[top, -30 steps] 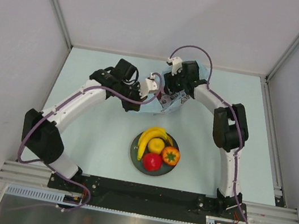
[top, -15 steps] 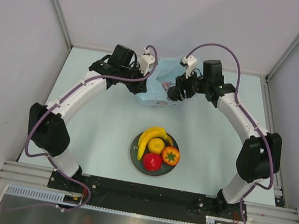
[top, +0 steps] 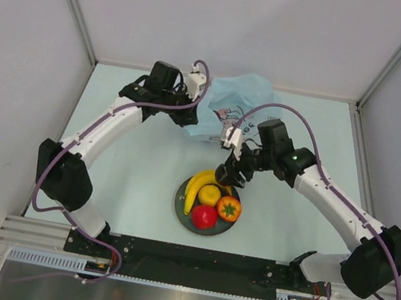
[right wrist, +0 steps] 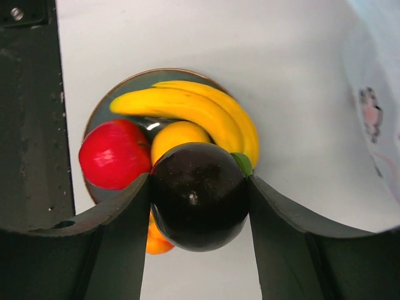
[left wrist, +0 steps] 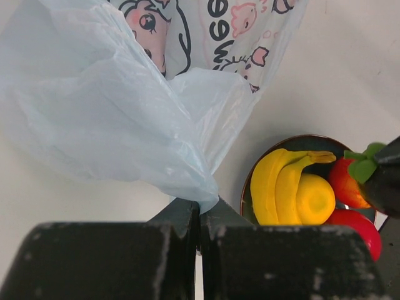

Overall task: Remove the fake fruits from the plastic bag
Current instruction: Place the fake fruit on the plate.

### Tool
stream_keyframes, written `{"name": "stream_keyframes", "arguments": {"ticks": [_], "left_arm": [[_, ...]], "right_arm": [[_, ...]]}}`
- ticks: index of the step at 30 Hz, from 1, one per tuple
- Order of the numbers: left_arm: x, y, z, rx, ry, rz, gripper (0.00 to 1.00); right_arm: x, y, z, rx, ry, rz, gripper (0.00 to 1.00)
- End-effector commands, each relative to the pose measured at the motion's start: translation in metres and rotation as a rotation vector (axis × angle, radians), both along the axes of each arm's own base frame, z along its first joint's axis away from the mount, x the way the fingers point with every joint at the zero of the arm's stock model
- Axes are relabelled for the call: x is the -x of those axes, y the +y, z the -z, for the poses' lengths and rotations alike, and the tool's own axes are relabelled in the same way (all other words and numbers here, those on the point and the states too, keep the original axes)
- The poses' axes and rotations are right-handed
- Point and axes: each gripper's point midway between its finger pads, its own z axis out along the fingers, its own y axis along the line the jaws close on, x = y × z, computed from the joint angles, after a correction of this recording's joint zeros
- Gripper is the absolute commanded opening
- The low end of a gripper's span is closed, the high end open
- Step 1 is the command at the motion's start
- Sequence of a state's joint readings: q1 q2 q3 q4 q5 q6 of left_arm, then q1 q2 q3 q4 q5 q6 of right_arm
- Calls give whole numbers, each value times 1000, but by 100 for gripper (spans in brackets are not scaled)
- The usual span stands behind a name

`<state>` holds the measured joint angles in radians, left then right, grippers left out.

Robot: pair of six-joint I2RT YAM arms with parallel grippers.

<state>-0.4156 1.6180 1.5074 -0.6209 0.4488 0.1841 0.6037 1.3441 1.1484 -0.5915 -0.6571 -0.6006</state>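
Observation:
The light-blue plastic bag (top: 230, 109) with its cartoon panel lies at the back of the table. My left gripper (top: 190, 121) is shut on the bag's edge (left wrist: 209, 199). My right gripper (top: 228, 176) is shut on the dark purple ball (right wrist: 199, 195) and holds it over the dark teal plate (top: 183, 216). On the plate lie the yellow banana bunch (top: 201, 182), the yellow round fruit (top: 210, 195), the red apple (top: 204, 216) and the orange fruit with green top (top: 228, 209). The plate's fruits also show in the right wrist view, below the ball.
White walls enclose the pale table on three sides. The black rail (top: 197, 259) with both arm bases runs along the near edge, just in front of the plate.
My right gripper has come out of the bag with the dark purple ball and moved toward me, over the plate. The left gripper still holds the bag's edge; the bag has spread out.

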Motion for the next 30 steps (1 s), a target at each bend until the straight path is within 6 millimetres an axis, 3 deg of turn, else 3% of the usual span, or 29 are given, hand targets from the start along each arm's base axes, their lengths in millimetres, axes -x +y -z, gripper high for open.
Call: {"name": "stream_keyframes", "arguments": {"ticks": [1, 11, 14, 17, 19, 26, 28, 30], "left_arm": [[9, -1, -20, 49, -33, 7, 0], [26, 9, -21, 38, -52, 16, 0], [28, 10, -19, 35, -52, 21, 0], [31, 9, -20, 37, -52, 29, 0], [30, 9, -21, 39, -55, 30, 0], [32, 4, -20, 57, -32, 45, 0], [33, 5, -22, 56, -33, 46, 0], [35, 6, -21, 47, -39, 59, 0]], "right_arm": [[14, 10, 21, 21, -14, -75, 40], [17, 27, 54, 80, -10, -138, 44], [16, 28, 61, 107, -19, -142, 53], [11, 26, 59, 123, -52, -126, 81], [5, 23, 50, 114, -73, -97, 86], [-25, 24, -33, -88, -131, 57, 88], [-43, 26, -55, -150, -164, 127, 87], [-69, 17, -63, -184, -163, 241, 84]]}}
